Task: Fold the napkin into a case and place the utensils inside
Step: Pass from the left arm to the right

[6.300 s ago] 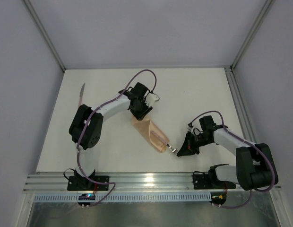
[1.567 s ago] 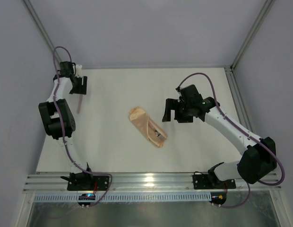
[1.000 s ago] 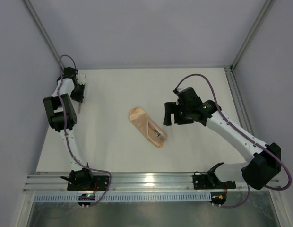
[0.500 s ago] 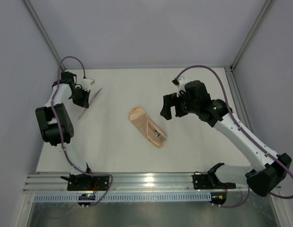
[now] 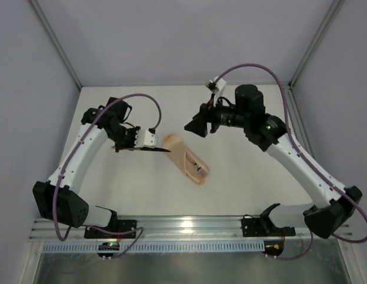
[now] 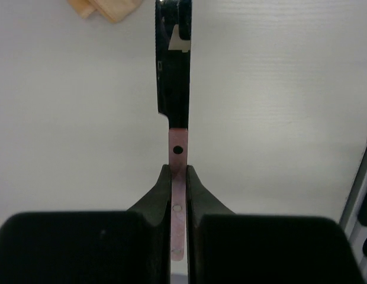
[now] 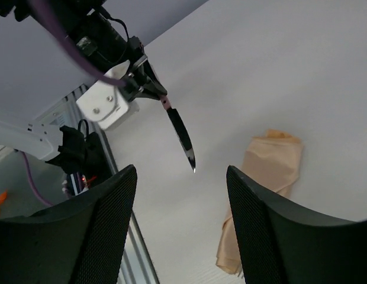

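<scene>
Knife (image 6: 173, 89): clamped by its pale handle in the left gripper (image 6: 177, 177). The jaws are closed to a narrow slit on the handle, and the dark blade projects straight ahead of them, clear of the table. In the right wrist view the tip slants downward.

Case (image 5: 184, 158): lies flat on the table just ahead of the blade tip, its wide end nearest the gripper. In the left wrist view it sits ahead and to the left of the blade line.

Right gripper (image 5: 195, 122): beyond the case and well above it, jaws spread wide, holding nothing.

Likely faults:
- The tip is not aligned with the case mouth. It could snag a fold or slide over the cloth.
- Nothing pins the case. A push from the blade would probably shove or unfold it.
- The grip takes only the handle end, so the knife could pivot on contact.

Change from half a second earlier: the left gripper has carried the knife from the far left of the table to the case. The right arm has risen. The case has not moved.
</scene>
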{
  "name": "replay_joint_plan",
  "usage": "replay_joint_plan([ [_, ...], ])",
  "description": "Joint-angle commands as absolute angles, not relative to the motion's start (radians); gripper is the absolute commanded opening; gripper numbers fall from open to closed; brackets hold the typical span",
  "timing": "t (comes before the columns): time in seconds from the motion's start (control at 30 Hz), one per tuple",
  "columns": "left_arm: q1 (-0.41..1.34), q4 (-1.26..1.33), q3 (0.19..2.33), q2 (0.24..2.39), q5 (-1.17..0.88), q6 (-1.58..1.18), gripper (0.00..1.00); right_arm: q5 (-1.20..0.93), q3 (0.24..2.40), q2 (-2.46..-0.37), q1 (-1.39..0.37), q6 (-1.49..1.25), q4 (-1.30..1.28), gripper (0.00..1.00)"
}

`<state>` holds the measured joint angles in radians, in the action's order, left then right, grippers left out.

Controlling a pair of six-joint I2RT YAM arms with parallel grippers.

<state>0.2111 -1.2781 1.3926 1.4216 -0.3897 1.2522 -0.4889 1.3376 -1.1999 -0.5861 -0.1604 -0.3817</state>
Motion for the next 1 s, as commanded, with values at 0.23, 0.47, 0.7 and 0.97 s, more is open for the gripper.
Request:
replay_joint_plan([
  [0.23, 0.665, -1.394, 1.404, 1.256, -0.118, 1.477, 0.0, -0.799, 1.387, -1.486, -0.741, -0.161, -0.58, 0.66],
  [0.47, 0.805, -1.396, 1.381, 1.241, -0.081, 1.444, 0.0, -0.827, 1.189, -1.427, -0.814, -0.285, -0.408, 0.63],
  [0.7, 0.81, -1.393, 1.433, 1.269, -0.107, 1.42, 0.0, -0.792, 1.109, -1.433, -0.836, -0.327, -0.354, 0.57],
  [0.97, 0.811, -1.387, 1.431, 1.267, -0.146, 1.393, 0.0, -0.798, 1.111, -1.46, -0.836, -0.406, -0.29, 0.2],
])
